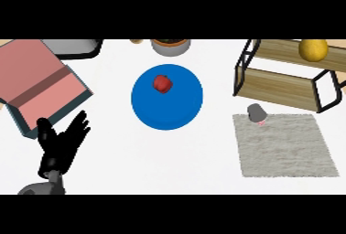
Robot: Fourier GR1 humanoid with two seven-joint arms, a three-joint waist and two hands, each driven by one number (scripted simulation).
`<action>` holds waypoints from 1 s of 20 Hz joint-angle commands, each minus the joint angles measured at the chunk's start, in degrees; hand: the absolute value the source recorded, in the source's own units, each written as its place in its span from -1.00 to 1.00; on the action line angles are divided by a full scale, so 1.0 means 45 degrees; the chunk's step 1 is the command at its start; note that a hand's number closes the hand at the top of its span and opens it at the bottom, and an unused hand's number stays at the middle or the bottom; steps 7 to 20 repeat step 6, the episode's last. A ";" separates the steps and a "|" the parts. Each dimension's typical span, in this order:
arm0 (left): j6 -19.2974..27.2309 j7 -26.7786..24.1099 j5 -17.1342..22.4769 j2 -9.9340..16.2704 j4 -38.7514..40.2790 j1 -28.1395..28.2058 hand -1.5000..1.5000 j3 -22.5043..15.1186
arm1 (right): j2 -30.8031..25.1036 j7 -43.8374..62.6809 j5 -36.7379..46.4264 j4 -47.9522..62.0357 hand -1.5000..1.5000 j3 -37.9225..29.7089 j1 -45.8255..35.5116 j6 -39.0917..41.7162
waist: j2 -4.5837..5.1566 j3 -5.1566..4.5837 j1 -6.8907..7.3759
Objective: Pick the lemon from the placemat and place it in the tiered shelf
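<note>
The lemon (313, 50) is seen on the top tier of the tiered shelf (283, 77) at the desk's far right corner, off the placemat (283, 144). The left hand (62, 142) rests open near the desk's left edge, holding nothing; the right hand is not shown. A roll off the tier could be caused by any knock to the shelf.

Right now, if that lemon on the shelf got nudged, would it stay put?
Probably not. The lemon looks rounded, so it would likely roll along the flat top board of the shelf. That board seems to have no lip, so it might drop off.
</note>
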 commanded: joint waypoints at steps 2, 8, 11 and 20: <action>-0.0249 0.0188 0.0247 0.0289 -0.0201 0.0022 0.00 0.0300 | -0.1710 -0.0762 -0.1183 0.0687 -1.00 -0.1158 0.1497 0.1704 | 0.0001 0.0009 -0.0018; -0.0151 -0.0164 0.0018 0.0015 0.0184 0.0204 0.00 0.0184 | -0.2138 -0.0837 -0.2056 0.0547 -1.00 -0.1545 0.2376 0.2745 | -0.0012 -0.0001 -0.0036; -0.0151 -0.0164 0.0018 0.0015 0.0184 0.0204 0.00 0.0184 | -0.2138 -0.0837 -0.2056 0.0547 -1.00 -0.1545 0.2376 0.2745 | -0.0012 -0.0001 -0.0036; -0.0151 -0.0164 0.0018 0.0015 0.0184 0.0204 0.00 0.0184 | -0.2138 -0.0837 -0.2056 0.0547 -1.00 -0.1545 0.2376 0.2745 | -0.0012 -0.0001 -0.0036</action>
